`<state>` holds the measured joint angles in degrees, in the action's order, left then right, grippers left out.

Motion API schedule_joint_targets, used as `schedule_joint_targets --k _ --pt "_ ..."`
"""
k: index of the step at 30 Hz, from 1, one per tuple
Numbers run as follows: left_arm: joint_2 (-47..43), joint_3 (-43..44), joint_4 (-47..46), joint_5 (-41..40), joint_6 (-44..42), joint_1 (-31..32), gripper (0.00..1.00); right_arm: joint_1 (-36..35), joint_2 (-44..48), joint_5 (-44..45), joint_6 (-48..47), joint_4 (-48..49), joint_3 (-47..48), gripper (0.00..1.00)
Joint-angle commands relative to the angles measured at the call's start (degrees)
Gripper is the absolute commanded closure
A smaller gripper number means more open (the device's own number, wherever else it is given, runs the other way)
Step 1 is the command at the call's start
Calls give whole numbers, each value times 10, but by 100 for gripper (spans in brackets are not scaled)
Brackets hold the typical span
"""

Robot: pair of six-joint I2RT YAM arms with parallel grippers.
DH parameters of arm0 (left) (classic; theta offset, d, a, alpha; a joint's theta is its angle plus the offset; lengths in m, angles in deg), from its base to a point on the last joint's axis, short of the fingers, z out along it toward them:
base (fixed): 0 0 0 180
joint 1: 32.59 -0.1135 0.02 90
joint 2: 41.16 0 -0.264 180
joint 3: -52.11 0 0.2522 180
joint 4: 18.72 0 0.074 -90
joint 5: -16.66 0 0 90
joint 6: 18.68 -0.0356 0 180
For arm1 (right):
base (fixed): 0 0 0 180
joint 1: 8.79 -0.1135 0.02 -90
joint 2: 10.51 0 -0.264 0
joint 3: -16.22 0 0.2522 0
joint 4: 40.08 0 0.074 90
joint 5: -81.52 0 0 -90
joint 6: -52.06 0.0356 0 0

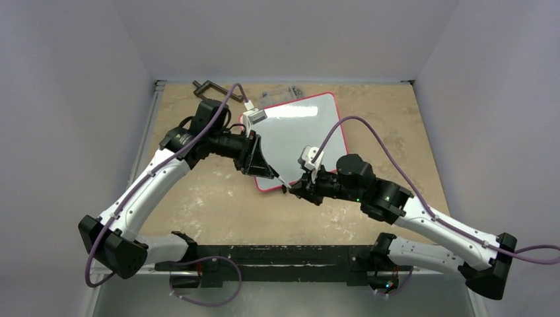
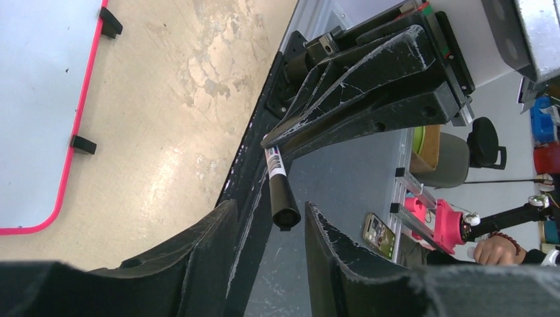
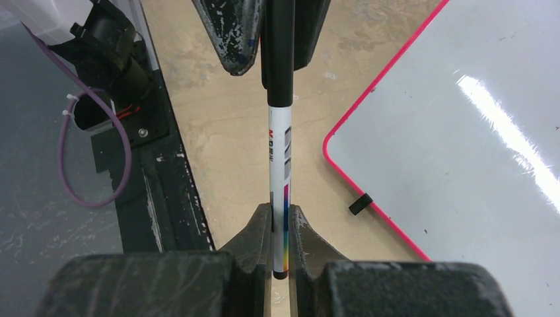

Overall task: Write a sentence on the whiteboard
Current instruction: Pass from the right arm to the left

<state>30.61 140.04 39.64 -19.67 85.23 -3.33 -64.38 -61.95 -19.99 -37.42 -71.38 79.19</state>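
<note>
The whiteboard, white with a red-pink frame, lies flat at the back middle of the table. It also shows in the left wrist view and the right wrist view. Its surface looks blank. My right gripper is shut on the tail of a white marker with a black cap, held off the board's near corner. My left gripper is open; the marker's black cap sits between its fingers with a gap on each side.
A black metal clamp and some clear parts lie at the table's back edge. Two small black feet stick out from the board's frame. The black mounting rail runs along the near edge.
</note>
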Motion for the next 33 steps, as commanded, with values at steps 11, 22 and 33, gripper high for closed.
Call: schedule_joint_targets --k 11,22,33 --pt "18 30 6 34 -22 -3 84 -3 -30 -22 -39 9 46 100" --pt "-1 21 -22 29 -6 -3 100 -3 -44 16 -11 0 74 87" --pt "-87 17 -134 -7 82 -19 100 -1 21 151 180 132 56 1"
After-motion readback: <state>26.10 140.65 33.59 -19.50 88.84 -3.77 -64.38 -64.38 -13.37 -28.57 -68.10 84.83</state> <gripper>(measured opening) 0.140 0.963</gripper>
